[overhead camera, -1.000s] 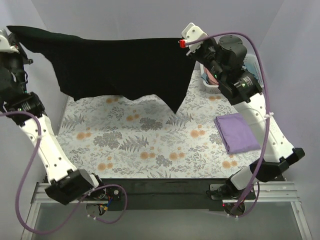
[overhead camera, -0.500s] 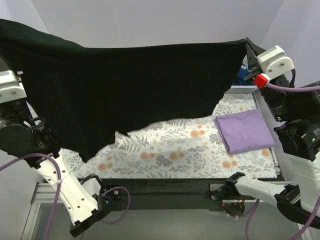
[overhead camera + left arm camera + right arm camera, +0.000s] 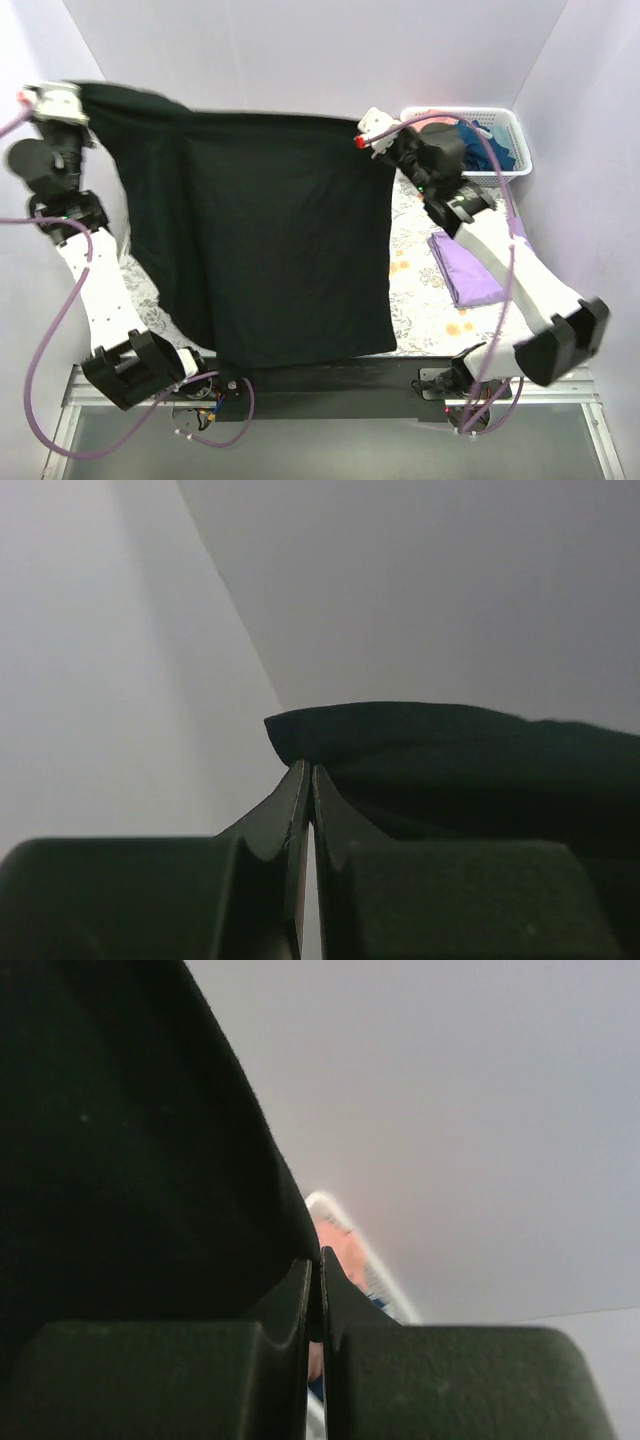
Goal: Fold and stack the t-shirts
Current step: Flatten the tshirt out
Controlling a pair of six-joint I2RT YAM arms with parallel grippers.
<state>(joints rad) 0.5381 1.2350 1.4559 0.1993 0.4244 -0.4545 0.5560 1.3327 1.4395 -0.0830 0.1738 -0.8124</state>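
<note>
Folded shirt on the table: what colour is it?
The folded shirt is lavender purple, shown best in the top external view.

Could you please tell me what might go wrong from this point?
1. The left gripper and right gripper pinch only the black shirt's top edge; it might slip.
2. Its hem hangs by the table's near edge, so it may land partly off.
3. The right arm crosses the purple shirt and could disturb it.
</note>
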